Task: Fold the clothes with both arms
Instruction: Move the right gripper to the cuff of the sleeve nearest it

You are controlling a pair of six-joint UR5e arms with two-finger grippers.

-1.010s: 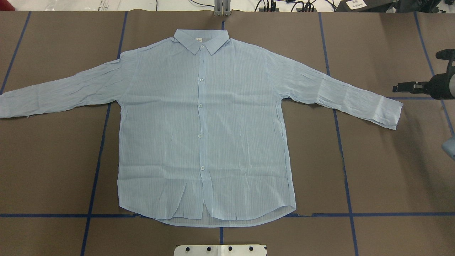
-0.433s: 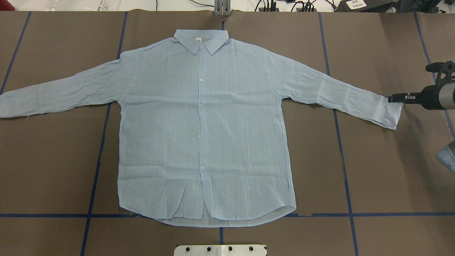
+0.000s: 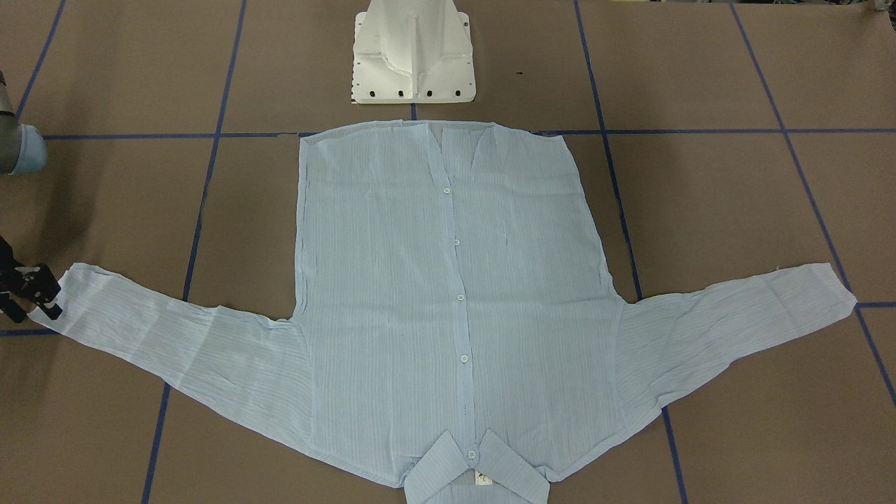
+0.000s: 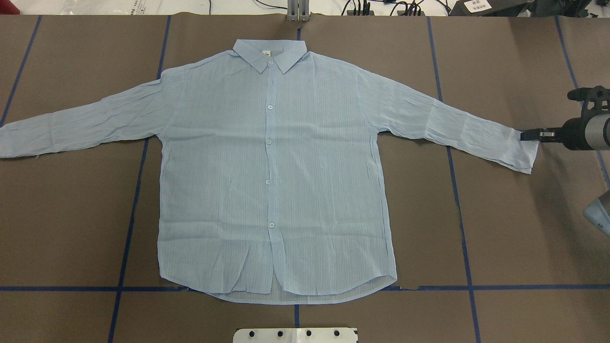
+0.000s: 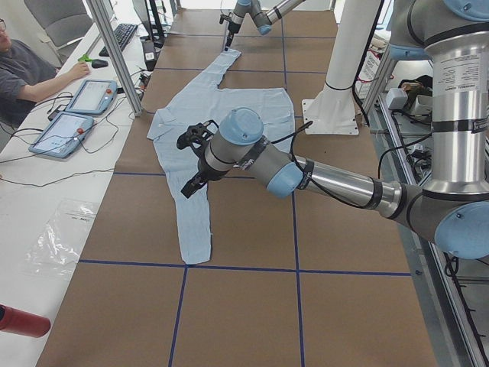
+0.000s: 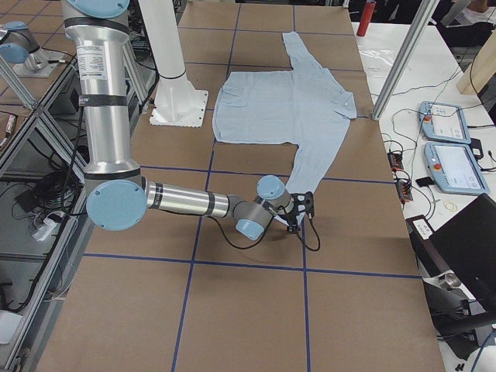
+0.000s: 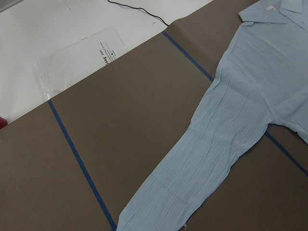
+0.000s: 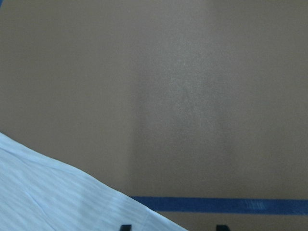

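1. We find the shirt [image 4: 267, 166] flat on the brown-covered table [image 4: 505, 228]. It is front up and buttoned, with both sleeves spread out to the sides.
2. Its collar [image 4: 269, 56] points to the far edge, away from the robot. The hem [image 4: 286, 291] lies near the white pedestal [image 3: 413, 56], across a blue tape line [image 4: 524, 287].
3. The cloth is lightly creased, most on the sleeves. The front gapes a little just above the hem.
4. The right gripper [image 4: 526, 136] sits low at the cuff [image 4: 522, 155] of the sleeve on the robot's right, at that cuff's far corner.
5. In the right wrist view we see its two fingertips [image 8: 124, 228] well apart at the bottom edge. The cuff's edge runs in by the one on the view's left and ends in the gap. The pincer is spread wide and clamps nothing; we cannot tell whether it touches the cloth.
6. The right arm [image 6: 186, 203] reaches out low over the table.
7. The left gripper [image 5: 192, 164] shows only in the left side view, in front of the other sleeve [image 7: 202, 159]. We cannot tell how its jaws stand. The left wrist view looks down on that sleeve from above.
8. A person [image 5: 30, 73] sits at the white bench beside the table, near two tablets [image 5: 92, 95]. A clear plastic bag [image 7: 77, 62] lies there too.
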